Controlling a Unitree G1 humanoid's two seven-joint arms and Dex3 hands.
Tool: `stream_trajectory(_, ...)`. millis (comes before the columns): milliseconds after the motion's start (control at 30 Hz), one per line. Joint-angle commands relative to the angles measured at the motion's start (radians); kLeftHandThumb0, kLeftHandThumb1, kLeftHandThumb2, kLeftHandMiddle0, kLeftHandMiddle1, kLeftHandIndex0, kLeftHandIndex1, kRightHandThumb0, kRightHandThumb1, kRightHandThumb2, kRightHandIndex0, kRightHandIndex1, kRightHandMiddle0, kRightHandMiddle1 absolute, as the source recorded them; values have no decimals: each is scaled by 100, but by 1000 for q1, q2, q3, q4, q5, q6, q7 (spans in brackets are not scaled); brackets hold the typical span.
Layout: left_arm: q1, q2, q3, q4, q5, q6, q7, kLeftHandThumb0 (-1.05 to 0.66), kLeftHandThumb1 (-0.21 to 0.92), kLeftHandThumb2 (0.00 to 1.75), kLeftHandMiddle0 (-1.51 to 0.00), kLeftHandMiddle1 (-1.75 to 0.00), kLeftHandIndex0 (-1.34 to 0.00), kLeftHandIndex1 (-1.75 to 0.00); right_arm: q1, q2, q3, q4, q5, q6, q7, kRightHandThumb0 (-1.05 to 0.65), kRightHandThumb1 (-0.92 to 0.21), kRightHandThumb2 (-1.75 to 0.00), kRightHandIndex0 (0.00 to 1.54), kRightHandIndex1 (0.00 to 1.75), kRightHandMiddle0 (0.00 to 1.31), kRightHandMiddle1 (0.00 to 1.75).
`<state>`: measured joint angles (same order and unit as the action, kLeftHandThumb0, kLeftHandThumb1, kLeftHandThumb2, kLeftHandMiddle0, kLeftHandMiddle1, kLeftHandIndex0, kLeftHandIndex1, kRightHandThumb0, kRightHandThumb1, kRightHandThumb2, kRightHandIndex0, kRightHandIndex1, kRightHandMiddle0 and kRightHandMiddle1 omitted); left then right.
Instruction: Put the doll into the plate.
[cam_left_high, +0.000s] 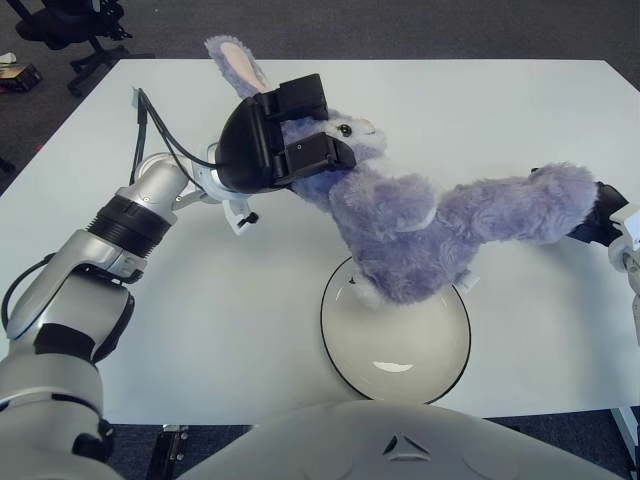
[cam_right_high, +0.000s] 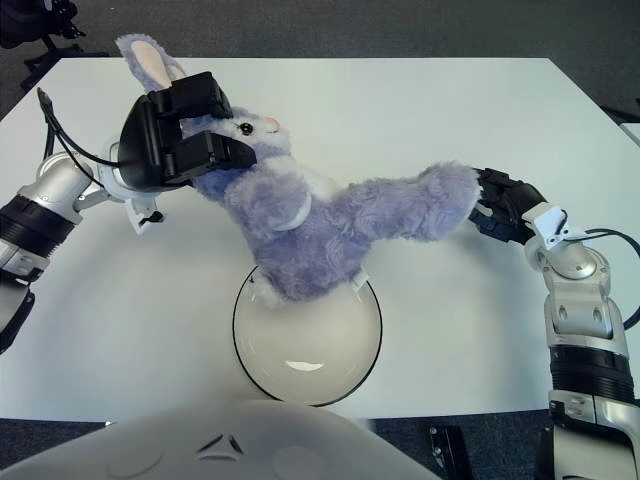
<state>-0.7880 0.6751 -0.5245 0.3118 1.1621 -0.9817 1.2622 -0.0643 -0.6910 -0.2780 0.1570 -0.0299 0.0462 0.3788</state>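
1. Left eye view: the purple plush rabbit doll (cam_left_high: 400, 225) is gripped at the head by the left hand (cam_left_high: 285, 135), fingers clamped; its lower body overlaps the plate's (cam_left_high: 395, 350) far rim on the white counter (cam_left_high: 230, 320).
2. Right eye view: the right hand (cam_right_high: 505, 205) is seen beside the doll's tail; its finger state cannot be told.
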Motion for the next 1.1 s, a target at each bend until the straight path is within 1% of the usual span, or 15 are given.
stream_trajectory(0, 8, -6, 29, 5, -13, -13, -5, -26, 92, 19, -69, -175, -60, -175, 1, -14, 9, 19, -10, 4, 7, -68, -92, -38, 45, 0, 40, 0)
stream_trajectory(433, 16, -20, 58, 7, -4, -34, -22, -26, 92, 19, -69, -175, -60, -175, 1, -14, 9, 20, -10, 3, 7, -68, -92, -38, 45, 0, 40, 0)
stream_trajectory(1067, 21, -28, 76, 9, 1, -46, -30, -26, 92, 19, -69, -175, -60, -175, 1, -14, 10, 19, -11, 3, 6, -68, -92, -38, 45, 0, 40, 0)
